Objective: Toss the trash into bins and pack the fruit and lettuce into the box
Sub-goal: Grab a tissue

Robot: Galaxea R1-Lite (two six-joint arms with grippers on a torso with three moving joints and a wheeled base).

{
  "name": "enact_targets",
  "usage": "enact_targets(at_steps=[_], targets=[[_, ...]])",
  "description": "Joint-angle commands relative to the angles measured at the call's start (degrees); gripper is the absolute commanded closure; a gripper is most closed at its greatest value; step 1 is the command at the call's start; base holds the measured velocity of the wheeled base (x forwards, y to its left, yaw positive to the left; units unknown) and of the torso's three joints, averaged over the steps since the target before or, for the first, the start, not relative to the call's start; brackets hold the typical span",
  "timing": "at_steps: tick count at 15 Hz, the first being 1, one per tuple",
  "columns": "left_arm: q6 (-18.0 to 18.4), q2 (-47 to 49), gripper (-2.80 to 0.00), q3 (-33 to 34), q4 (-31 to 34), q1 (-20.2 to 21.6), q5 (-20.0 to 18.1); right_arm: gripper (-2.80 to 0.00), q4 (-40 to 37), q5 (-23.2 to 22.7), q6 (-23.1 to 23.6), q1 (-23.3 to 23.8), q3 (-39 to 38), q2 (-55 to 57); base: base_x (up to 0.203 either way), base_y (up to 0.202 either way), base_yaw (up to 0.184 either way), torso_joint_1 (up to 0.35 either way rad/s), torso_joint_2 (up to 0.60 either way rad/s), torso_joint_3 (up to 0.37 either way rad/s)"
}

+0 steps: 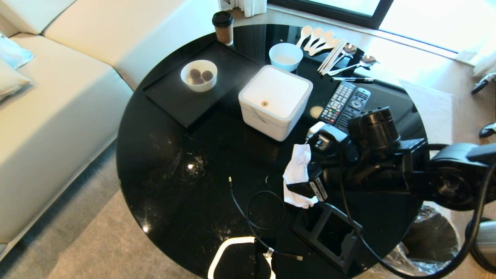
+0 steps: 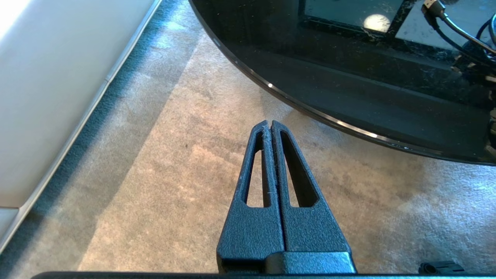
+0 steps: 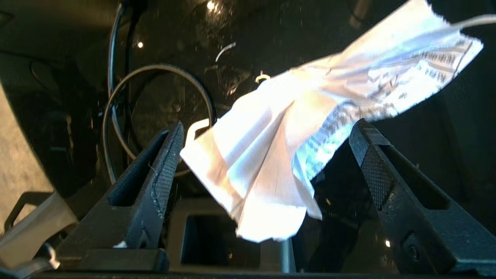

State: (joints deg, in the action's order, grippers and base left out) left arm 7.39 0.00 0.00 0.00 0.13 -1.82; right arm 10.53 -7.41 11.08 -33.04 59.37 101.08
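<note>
So from the head view, your right gripper (image 1: 306,166) was down over the tissue (image 1: 297,170) on the black table (image 1: 162,162), just in front of the closed white box (image 1: 275,101). Your left gripper (image 2: 268,126) was clenched on nothing, parked over the carpet (image 2: 162,186). Right wrist view: fingers (image 3: 164,162) spread wide either side of the tissue (image 3: 271,155).

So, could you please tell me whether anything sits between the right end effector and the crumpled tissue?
Nothing visible does. The right end effector is open, with the white tissue lying directly between its spread fingers on the black table. The looped cable lies just beyond it, off to one side.
</note>
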Motion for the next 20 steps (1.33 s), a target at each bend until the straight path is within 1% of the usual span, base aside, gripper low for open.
enact_targets(at_steps=[1,6,19,20], targets=[[0.04,0.09,0.00,0.00,0.00,0.01,-0.03,-2.80,2.01,-0.06,0.08,-0.10,0.05,2.11,0.000,0.000,0.000,0.000,0.00,0.000],[0.00,0.09,0.00,0.00,0.00,-0.04,-0.03,-2.80,4.50,0.31,0.17,-0.19,-0.04,3.33,0.000,0.000,0.000,0.000,0.00,0.000],[0.00,0.09,0.00,0.00,0.00,-0.04,-0.03,-2.80,5.01,0.56,0.61,-0.27,-0.48,4.21,0.000,0.000,0.000,0.000,0.00,0.000],[0.00,0.09,0.00,0.00,0.00,0.04,-0.03,0.00,5.03,0.56,0.61,-0.27,-0.48,4.21,0.000,0.000,0.000,0.000,0.00,0.000]])
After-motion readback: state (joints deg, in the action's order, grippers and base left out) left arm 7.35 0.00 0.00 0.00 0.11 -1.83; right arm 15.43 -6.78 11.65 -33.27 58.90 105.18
